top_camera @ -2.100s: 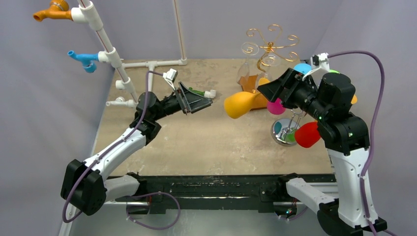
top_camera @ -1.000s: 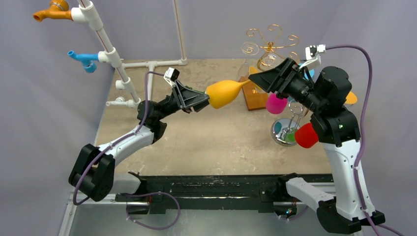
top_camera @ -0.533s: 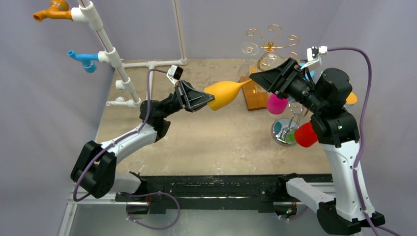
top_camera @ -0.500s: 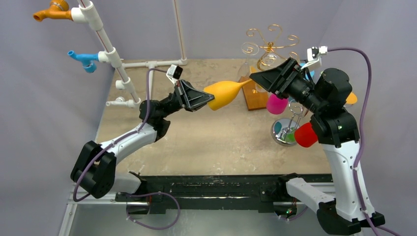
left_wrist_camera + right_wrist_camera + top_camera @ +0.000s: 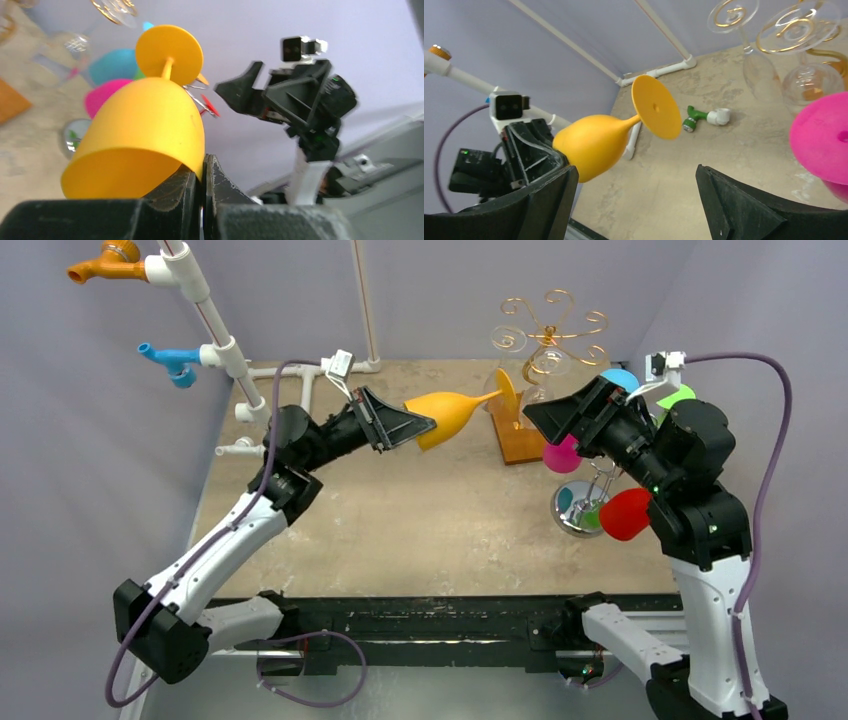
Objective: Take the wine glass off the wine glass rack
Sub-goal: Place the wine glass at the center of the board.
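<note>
The left gripper is clenched on the rim of the orange glass, pinching the bowl's wall between its fingers. The glass is off the stand and in the air over the far middle of the table. It lies nearly sideways, its foot toward the gold rack. From above, the foot overlaps the rack's wooden base, but the right wrist view shows it free in the air. The right gripper is spread wide with nothing between its jaws. It sits just right of the foot and apart from it, near the pink glass.

Bare tabletop lies below and in front of the glass, out to the near edge. The pipe frame stands at the table's far left, close beside the left arm. A green fitting lies on the table near the frame's foot. The far right of the table is crowded with both racks and the right arm.

The gold rack carries two clear glasses, hanging bowl-down. The stand carries the pink glass, a red one, a blue one and a green one.
</note>
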